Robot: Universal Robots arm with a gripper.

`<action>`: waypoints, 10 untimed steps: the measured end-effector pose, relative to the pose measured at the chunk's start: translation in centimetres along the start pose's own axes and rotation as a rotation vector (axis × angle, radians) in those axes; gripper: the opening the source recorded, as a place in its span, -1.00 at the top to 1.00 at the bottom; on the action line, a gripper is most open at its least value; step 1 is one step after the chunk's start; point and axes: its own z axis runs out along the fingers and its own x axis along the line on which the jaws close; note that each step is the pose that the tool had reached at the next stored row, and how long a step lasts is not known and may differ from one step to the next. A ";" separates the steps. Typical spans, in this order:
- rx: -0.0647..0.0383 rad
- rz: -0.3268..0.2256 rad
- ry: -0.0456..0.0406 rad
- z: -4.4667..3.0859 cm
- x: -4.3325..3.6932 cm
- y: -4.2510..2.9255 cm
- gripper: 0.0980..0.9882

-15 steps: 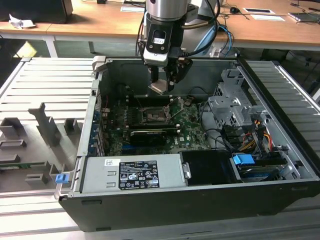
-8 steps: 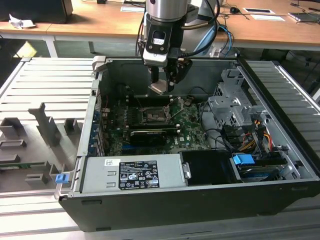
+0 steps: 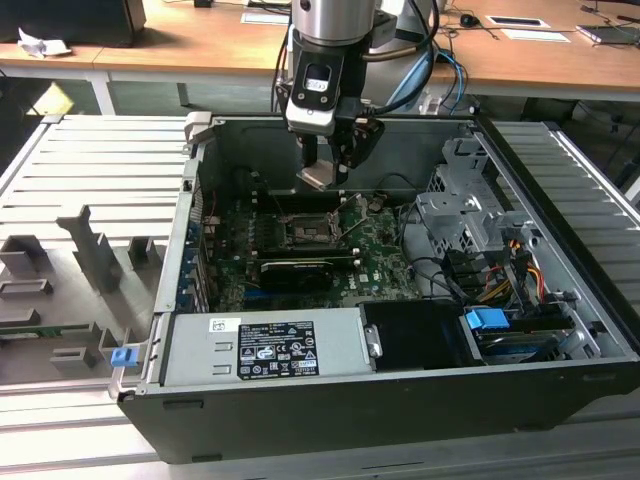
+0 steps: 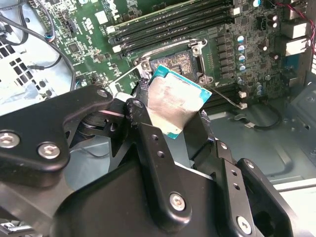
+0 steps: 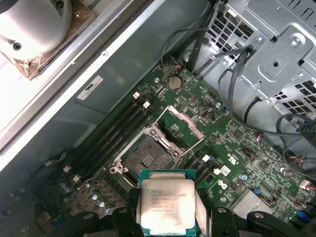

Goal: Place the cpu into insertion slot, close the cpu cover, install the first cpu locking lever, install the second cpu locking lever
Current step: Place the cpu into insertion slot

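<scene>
The biggest thing is the open grey metal case (image 3: pixel 400 425), which lies on its side, with the green board (image 3: pixel 385 262) flat on its bottom. The black gripper (image 3: pixel 325 168) hangs inside the case, over the middle of the board.

Its fingers (image 4: pixel 143 123) are closed on the cpu (image 4: pixel 175 101) and press on two opposite edges of it. The cpu is therefore in the air, apart from the board and not in the slot (image 4: pixel 173 61). In the exterior view the cpu (image 3: pixel 318 177) is above the slot (image 3: pixel 310 232) and well clear of it, and it seems tilted against the board.

In the first wrist view the slot (image 5: pixel 147 157) lies just past the far edge of the cpu (image 5: pixel 167 205), so I judge that the target is below and a little ahead of the fingers. The cpu is almost square and has no real long axis. Its edges look turned against the edges of the slot.

The cover (image 5: pixel 181 126) is a thin metal frame with a window. It is swung open beside the slot, so the recess is free. A thin wire lever (image 4: pixel 224 96) stands loose at one side.

The cpu top is dull silver, smooth and flat, with a green rim; the slot is a dark square with a metal rim
</scene>
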 end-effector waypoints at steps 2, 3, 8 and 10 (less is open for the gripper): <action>0.000 0.000 -0.0001 0.03 0.00 0.00 0.04; 0.000 0.000 -0.0001 0.05 0.00 0.00 0.04; 0.000 0.000 -0.0001 0.09 0.00 -0.01 0.04; 0.000 0.000 0.0000 0.12 0.00 -0.01 0.04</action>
